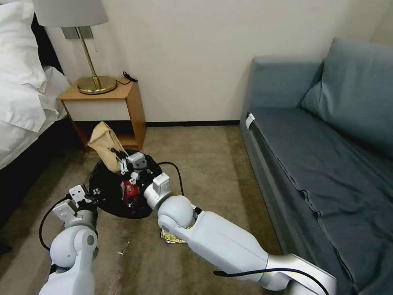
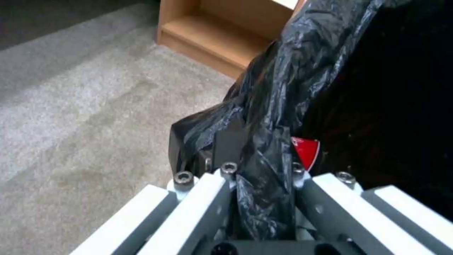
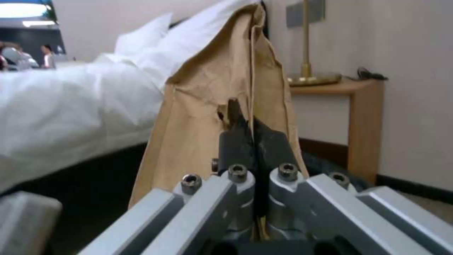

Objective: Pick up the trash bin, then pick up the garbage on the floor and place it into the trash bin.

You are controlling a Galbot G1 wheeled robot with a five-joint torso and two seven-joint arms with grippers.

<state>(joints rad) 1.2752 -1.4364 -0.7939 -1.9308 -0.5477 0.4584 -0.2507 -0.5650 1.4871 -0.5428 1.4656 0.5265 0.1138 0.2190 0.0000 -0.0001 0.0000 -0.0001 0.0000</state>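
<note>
Both grippers pinching: right gripper (image 3: 254, 141) on tan paper (image 3: 212, 106), left gripper (image 2: 257, 156) on half-hidden bin liner (image 2: 283, 71).

Lighting evenly, softly | casting faint shadow beneath the nightstand (image 1: 107, 107) | blurring background behind it in right wrist view

Lying underfoot: beige carpet (image 1: 204, 155), meeting a plain cream wall (image 1: 192, 49) along a dark skirting strip. Standing against that wall, a wooden nightstand (image 1: 108, 108) carrying a brass lamp (image 1: 88, 49) with a white shade. Showing beside it, a bed (image 1: 20, 94) with white pillows and sheets. Filling the opposite side, a grey-blue sofa (image 1: 327, 135).
</note>
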